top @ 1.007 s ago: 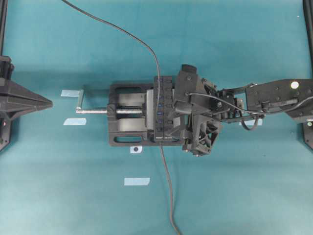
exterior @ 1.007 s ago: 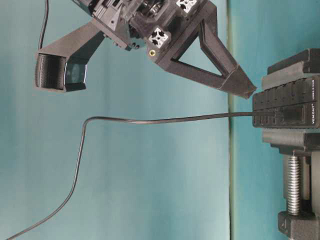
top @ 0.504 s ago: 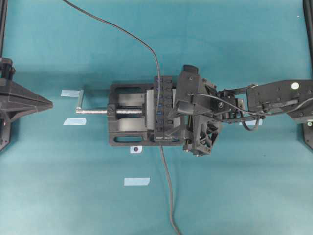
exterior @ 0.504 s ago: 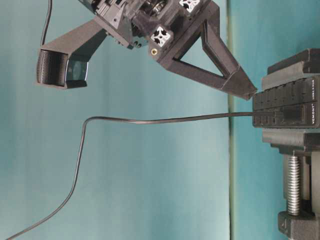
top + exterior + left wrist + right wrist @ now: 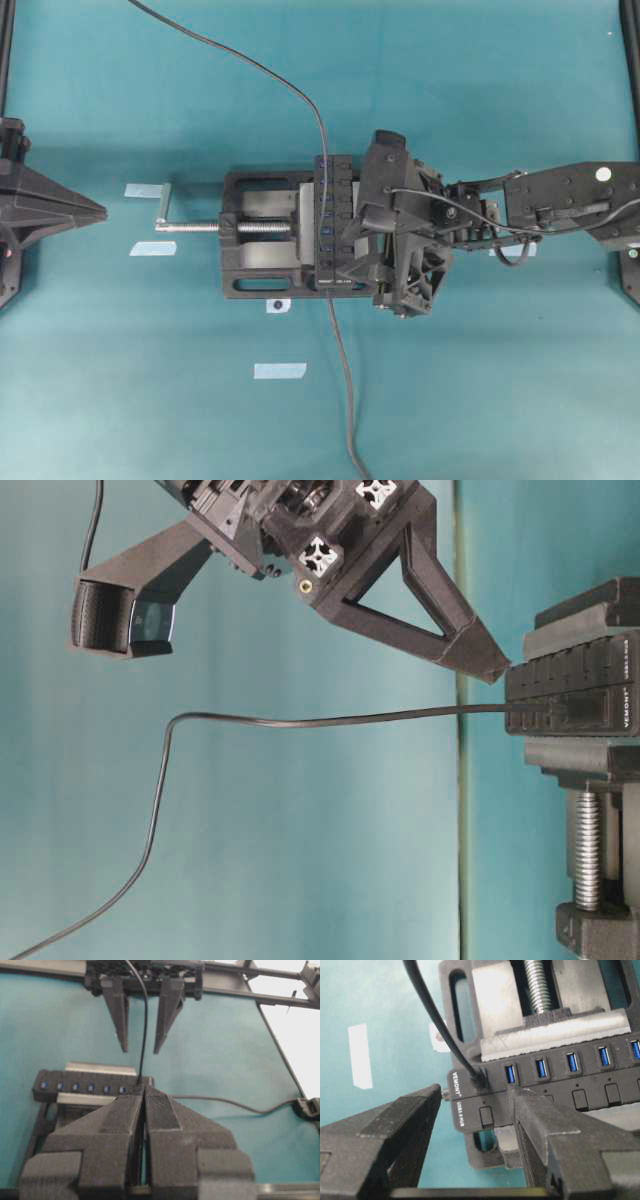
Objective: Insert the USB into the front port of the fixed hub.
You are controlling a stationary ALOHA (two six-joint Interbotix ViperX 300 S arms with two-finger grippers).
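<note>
The fixed hub is a black bar with blue sockets, clamped in a vise. The USB plug sits in the socket nearest the white print, and its thin cable rises and leads off to the back left. My right gripper is open and empty. It straddles the printed end of the hub; one fingertip rests by the second socket and the other is just off the hub's end. My left gripper is shut and empty at the far left, well away from the hub.
The black vise holds the hub, with its silver screw handle sticking out left. The hub's own cable runs off to the table's near edge. Several tape strips lie on the teal mat.
The right gripper has shifted only very slightly beside the hub. The plug, its cable and the left arm have not moved.
</note>
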